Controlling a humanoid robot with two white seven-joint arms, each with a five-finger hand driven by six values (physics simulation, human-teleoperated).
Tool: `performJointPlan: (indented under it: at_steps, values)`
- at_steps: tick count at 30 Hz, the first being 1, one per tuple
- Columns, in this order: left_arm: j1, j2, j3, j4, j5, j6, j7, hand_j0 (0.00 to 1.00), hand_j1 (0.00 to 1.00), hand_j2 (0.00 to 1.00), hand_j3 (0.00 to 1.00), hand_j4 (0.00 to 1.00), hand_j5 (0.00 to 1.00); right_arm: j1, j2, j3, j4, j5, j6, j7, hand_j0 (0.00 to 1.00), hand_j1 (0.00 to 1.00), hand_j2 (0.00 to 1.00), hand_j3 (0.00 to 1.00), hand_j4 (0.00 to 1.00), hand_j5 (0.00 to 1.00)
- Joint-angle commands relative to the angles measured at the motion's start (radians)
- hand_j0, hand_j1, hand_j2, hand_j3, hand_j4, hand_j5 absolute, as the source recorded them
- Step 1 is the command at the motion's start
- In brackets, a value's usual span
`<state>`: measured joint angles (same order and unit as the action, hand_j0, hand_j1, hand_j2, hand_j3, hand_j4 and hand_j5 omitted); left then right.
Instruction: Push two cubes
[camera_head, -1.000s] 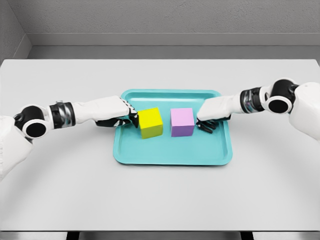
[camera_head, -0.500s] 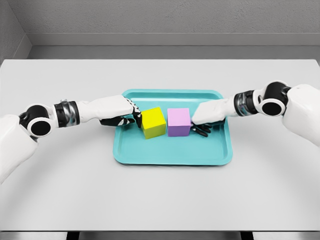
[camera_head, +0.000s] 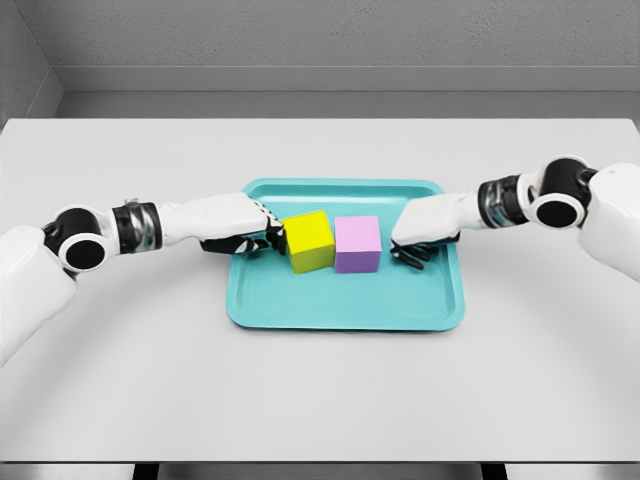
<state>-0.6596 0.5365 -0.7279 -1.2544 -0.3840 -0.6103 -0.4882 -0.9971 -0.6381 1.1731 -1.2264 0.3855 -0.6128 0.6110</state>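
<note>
While left hand (camera_head: 245, 228) touches yellow cube (camera_head: 308, 241), right hand (camera_head: 425, 232) (curled) hovers apart.

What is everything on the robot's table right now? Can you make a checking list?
Surface: light grey table, with a teal tray in the middle.
Job's things: yellow cube and purple cube on the tray, side by side and touching.
Clutter: nothing seen.
Hands: left hand with curled fingers against the yellow cube's left side; right hand curled, a small gap from the purple cube.
Cables: nothing seen.
Surroundings: grey wall behind the table.
</note>
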Motion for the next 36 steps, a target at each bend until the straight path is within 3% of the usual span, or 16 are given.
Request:
performJointPlan:
  at_steps: [1,6,12,16,36]
  values:
    - [-0.003,0.002,0.001,0.016,-0.001,-0.001,0.000,0.47,0.47,0.47,0.47,0.47,0.47,0.000,-0.038,0.000,-0.056,-0.005,0.002,0.000,0.11,0.11,0.11,0.11,0.11,0.11]
    - [-0.018,-0.009,-0.001,0.047,0.001,-0.001,0.000,0.47,0.47,0.47,0.47,0.47,0.47,-0.003,-0.086,-0.001,-0.094,-0.005,0.002,0.000,0.11,0.11,0.11,0.11,0.11,0.11]
    - [-0.046,-0.035,-0.002,0.082,0.001,-0.001,0.000,0.48,0.48,0.48,0.48,0.48,0.48,0.011,-0.144,0.011,-0.249,-0.007,0.002,0.000,0.12,0.12,0.12,0.12,0.12,0.12]
    - [-0.055,-0.059,-0.004,0.105,0.001,-0.001,-0.001,0.48,0.48,0.48,0.48,0.48,0.48,0.012,-0.140,0.048,-0.289,-0.008,0.002,0.000,0.12,0.12,0.12,0.12,0.12,0.12]
    - [-0.072,-0.069,-0.041,0.104,0.001,-0.001,-0.015,0.48,0.48,0.48,0.48,0.48,0.48,0.014,-0.114,0.069,-0.286,-0.013,0.002,0.000,0.12,0.12,0.12,0.12,0.12,0.12]
